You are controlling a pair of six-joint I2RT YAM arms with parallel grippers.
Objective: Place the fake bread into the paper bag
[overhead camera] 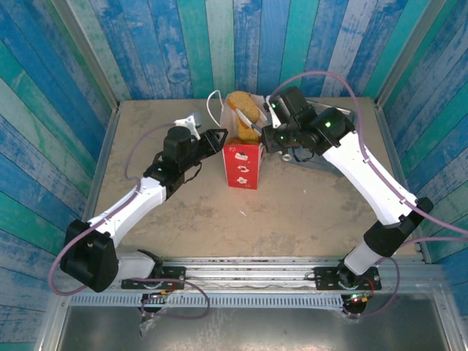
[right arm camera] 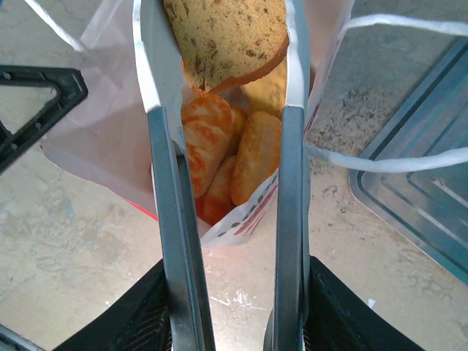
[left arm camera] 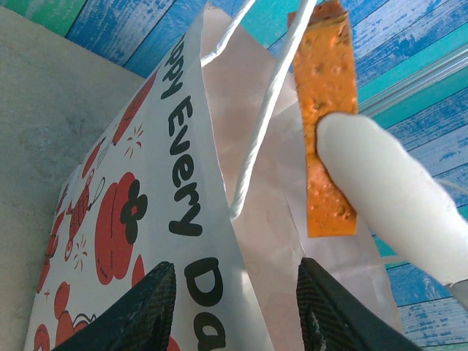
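Fake bread (right arm camera: 227,36) pinched in tongs (right arm camera: 170,219); right claw (right arm camera: 234,314) part-closed, clamping tongs.

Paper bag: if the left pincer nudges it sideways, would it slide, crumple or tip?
Likely tippy: the paper bag stands tall and narrow, though the bread inside probably weights its base. Its thin white upper wall looks floppy, so a push there would probably buckle it first.

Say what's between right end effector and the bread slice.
The metal tongs: the right end effector clamps them, their tips pinch the slice over the paper bag. Right wrist view.
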